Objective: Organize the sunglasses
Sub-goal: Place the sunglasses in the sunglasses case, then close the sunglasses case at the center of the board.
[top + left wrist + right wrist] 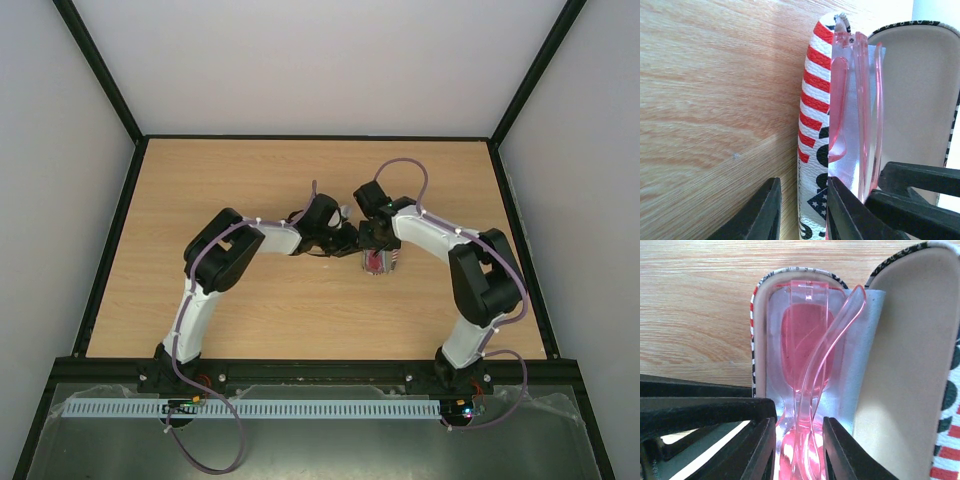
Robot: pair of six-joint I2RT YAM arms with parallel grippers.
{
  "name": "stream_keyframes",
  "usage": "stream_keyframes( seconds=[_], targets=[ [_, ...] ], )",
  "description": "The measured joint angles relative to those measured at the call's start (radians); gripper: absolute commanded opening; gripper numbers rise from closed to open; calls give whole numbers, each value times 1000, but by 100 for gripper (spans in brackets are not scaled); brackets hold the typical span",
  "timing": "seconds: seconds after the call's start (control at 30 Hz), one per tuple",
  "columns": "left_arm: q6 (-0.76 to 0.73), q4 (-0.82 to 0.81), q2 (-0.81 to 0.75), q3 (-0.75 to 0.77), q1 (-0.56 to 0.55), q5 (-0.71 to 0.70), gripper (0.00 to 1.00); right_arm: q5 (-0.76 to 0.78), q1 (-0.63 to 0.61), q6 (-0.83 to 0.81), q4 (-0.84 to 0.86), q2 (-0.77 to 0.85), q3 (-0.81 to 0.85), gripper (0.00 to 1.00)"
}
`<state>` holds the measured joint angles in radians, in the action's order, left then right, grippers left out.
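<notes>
Clearly, the right end effector (799, 432) is nearest in its own wrist view. It is narrow, with its fingers set against both sides of the folded sunglasses (805, 335) at 6 o'clock. The sunglasses lie lengthwise in the lower half of the case (754, 330), on the blue cloth (860, 370) lining it. One temple arm angles out toward 1 o'clock. The open lid (910, 370) stands at 3 o'clock of them.

In the left wrist view the left end effector (804, 187) is fairly wide and straddles the case's striped wall. A gap shows on its outer side, so it grips nothing.

From above, both arms meet over the case, just toward 3 o'clock of the middle of the table (230, 170).

The placing looks nearly done, since cloth and sunglasses are both in. What seems left is the release, perhaps tucking in the stray temple arm, and closing the lid.
</notes>
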<state>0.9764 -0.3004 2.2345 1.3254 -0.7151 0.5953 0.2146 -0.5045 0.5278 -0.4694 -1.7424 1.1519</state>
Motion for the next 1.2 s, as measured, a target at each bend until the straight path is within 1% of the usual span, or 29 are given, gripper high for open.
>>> stream_keyframes(
  seconds=[0.23,0.47,0.63,0.77,0.83,0.97,1.13,1.2],
  targets=[
    [0,-4,1,0,0,0,26,2,0,1,-19,29,12,29],
    [0,-5,1,0,0,0,26,51,18,7,-50,150,48,29],
    [0,-10,2,-1,0,0,26,85,121,11,-64,204,76,28],
    [0,-14,2,-3,1,1,26,103,206,21,-64,234,36,25],
    [0,-18,2,-5,2,2,26,103,225,24,-64,237,10,22],
    [0,-28,2,-10,4,3,26,91,228,37,-61,223,-37,19],
    [-2,-37,4,-14,10,8,26,74,228,42,-47,191,-63,17],
    [-4,-41,6,-14,10,14,26,71,228,42,-41,186,-68,15]
  ],
)
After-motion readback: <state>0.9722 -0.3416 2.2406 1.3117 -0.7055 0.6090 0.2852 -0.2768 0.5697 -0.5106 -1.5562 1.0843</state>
